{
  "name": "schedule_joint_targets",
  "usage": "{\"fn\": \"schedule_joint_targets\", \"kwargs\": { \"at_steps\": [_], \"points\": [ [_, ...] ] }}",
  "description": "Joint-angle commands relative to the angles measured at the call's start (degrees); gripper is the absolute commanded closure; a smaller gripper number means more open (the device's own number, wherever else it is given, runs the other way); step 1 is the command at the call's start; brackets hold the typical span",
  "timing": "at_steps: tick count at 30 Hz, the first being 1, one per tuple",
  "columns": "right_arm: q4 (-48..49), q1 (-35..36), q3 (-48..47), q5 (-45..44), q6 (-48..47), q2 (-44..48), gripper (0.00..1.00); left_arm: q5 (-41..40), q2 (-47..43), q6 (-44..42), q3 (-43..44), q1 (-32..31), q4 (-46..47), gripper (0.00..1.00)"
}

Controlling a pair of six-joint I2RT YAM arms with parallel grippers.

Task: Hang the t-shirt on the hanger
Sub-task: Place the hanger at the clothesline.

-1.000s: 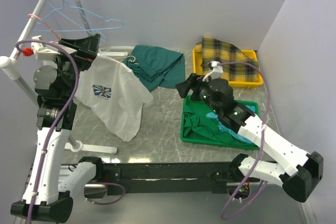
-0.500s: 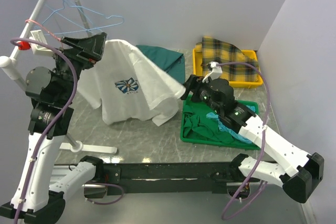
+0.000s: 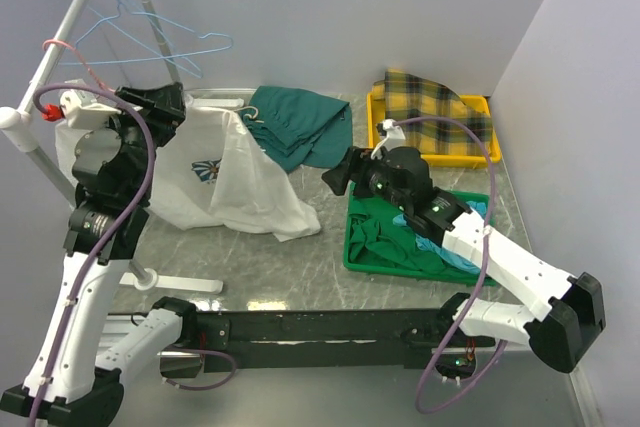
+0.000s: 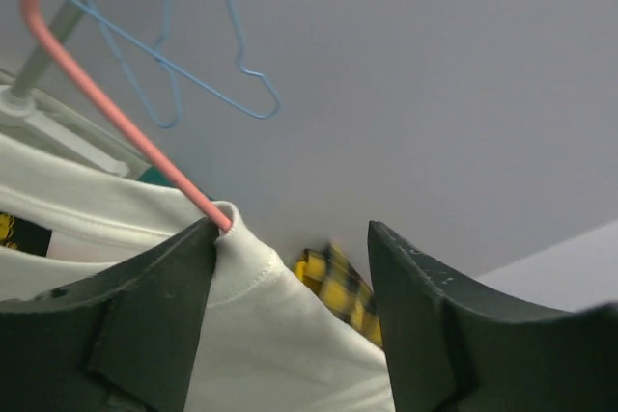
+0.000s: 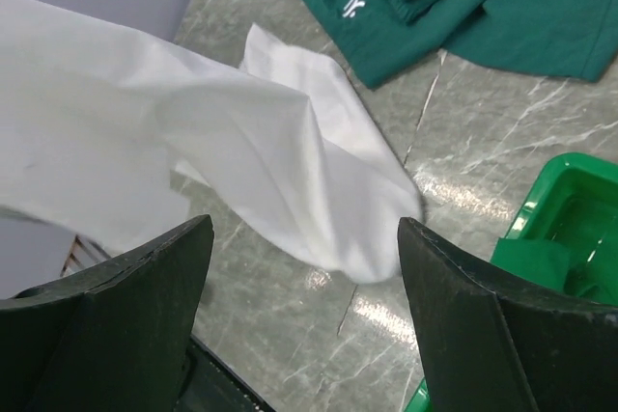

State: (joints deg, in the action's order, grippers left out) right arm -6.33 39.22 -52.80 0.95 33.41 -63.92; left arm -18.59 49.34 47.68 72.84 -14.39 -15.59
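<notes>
The white t-shirt (image 3: 245,182) with its flower print hangs from beside my left gripper (image 3: 168,107), and its lower part lies on the table. In the left wrist view the pink-red hanger (image 4: 106,108) runs down into the t-shirt's (image 4: 280,335) collar. That collar rests against one finger of my left gripper (image 4: 292,229). The jaws stand apart with cloth between them and a gap to the other finger. My right gripper (image 3: 340,175) is open and holds nothing. The right gripper (image 5: 304,238) hovers well above the table, to the right of the t-shirt's (image 5: 290,161) trailing edge.
Light blue hangers (image 3: 165,32) hang on the slanted rail (image 3: 75,12) at the back left. A dark green garment (image 3: 300,122) lies behind the t-shirt. A yellow tray (image 3: 376,117) holds plaid cloth. A green tray (image 3: 352,247) of clothes sits under the right arm.
The t-shirt swung out wide to the right, then dropped back lower and to the left. My left jaws have narrowed. The right gripper moved slightly left, still open.
</notes>
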Motion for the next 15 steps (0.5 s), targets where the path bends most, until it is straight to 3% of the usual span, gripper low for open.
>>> {"fn": "schedule_joint_targets", "kwargs": {
  "at_steps": [1, 4, 9, 12, 15],
  "points": [
    [3.7, 1.3, -0.3, 2.2, 0.4, -2.6, 0.16, -7.5, 0.6, -1.1, -1.6, 0.4, -2.0, 0.38],
    [4.0, 3.0, -1.3, 2.2, 0.4, -5.1, 0.16, -9.0, 1.2, -0.5, -2.5, 2.4, -4.1, 0.44],
    [4.5, 5.2, -2.4, 2.4, 0.2, -7.9, 0.16, -7.4, 0.8, 0.4, -4.4, 7.6, -5.3, 0.47],
    [4.6, 5.3, -2.7, 2.3, 0.1, -8.8, 0.16, -6.5, 0.3, -0.9, -3.6, 7.7, -5.2, 0.41],
    [4.6, 5.5, -2.7, 2.2, -0.1, -8.7, 0.16, -5.3, -1.2, -3.0, -1.2, 7.7, -6.2, 0.27]
  ]
}}
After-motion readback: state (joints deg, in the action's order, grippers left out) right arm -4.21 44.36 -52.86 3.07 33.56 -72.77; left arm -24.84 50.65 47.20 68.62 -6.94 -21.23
